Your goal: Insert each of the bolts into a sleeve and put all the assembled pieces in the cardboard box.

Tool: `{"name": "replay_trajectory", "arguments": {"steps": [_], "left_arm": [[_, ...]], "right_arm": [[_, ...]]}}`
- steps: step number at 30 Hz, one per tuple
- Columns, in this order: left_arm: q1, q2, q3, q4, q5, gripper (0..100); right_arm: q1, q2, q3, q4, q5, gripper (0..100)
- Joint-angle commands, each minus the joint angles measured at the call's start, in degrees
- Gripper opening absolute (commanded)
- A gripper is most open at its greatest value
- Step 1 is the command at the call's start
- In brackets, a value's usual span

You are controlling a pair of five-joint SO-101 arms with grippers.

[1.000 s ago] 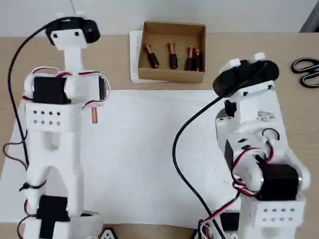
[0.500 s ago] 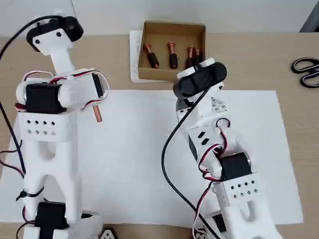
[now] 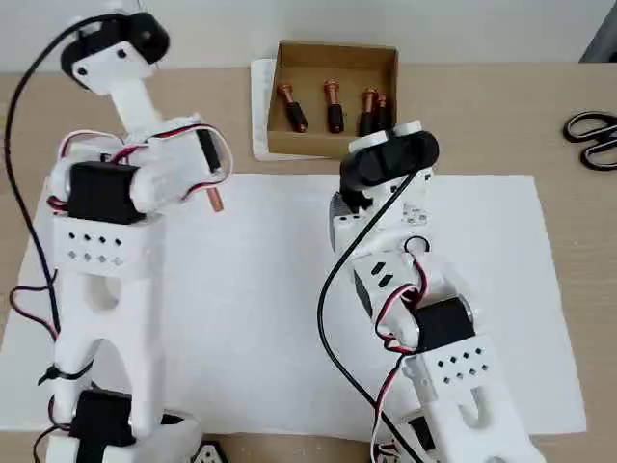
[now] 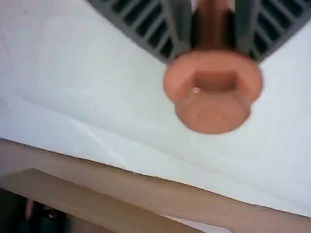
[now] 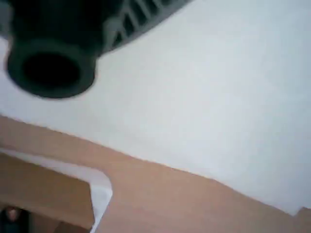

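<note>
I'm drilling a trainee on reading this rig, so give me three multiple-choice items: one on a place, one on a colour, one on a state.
1. Where does the cardboard box stand? A between the arms; B beyond the far edge of the white sheet; C under the left arm.
2. What colour is the sleeve in the right claw? A black; B copper; C white.
3. The left claw is: A open; B shut on a bolt; C shut on a sleeve.
Key: 1B, the high view shows it past the sheet; 2A, its wrist view shows it black; 3B, the copper bolt sits clamped in it.

Bright even light; faint soft shadows on white sheet (image 3: 270, 318).
</note>
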Motion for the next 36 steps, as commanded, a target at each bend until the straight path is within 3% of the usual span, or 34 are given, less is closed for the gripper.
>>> {"name": "replay_trajectory", "arguments": {"steps": [1,7,14,19,23,26,30,33,36], "left_arm": [[3.87,-2.81,-0.48,-1.93,0.44,1],[10.20,-3.16,-5.76,-5.71,-2.29,1],[10.37,-7.30,-15.25,-2.55,-8.18,1],[10.11,-9.23,-14.37,1.14,-6.51,1],[6.33,-9.41,-6.46,-2.29,-4.22,1],[3.43,-9.93,0.48,-8.62,-4.04,1],[4.75,-15.91,0.84,-11.96,-5.45,1],[5.19,-21.71,1.19,-8.26,-10.73,1],[5.10,-24.70,3.03,-3.08,-10.99,1]], "right_arm": [[-2.42,-0.75,0.09,-0.57,7.03,0.4],[-6.90,-0.66,5.36,-3.91,8.70,0.4],[-6.99,-0.75,7.21,-5.23,8.70,0.5],[-7.08,-0.75,7.30,-5.32,1.76,0.7],[-7.08,-0.75,7.30,-5.32,-2.99,0.7],[-7.08,-0.75,7.30,-6.37,-0.97,0.5],[-7.08,-0.75,7.30,-7.34,6.24,0.5],[-7.08,-0.75,7.30,-7.25,5.89,0.7],[-7.08,-0.75,7.30,-7.52,5.89,0.7]]}}
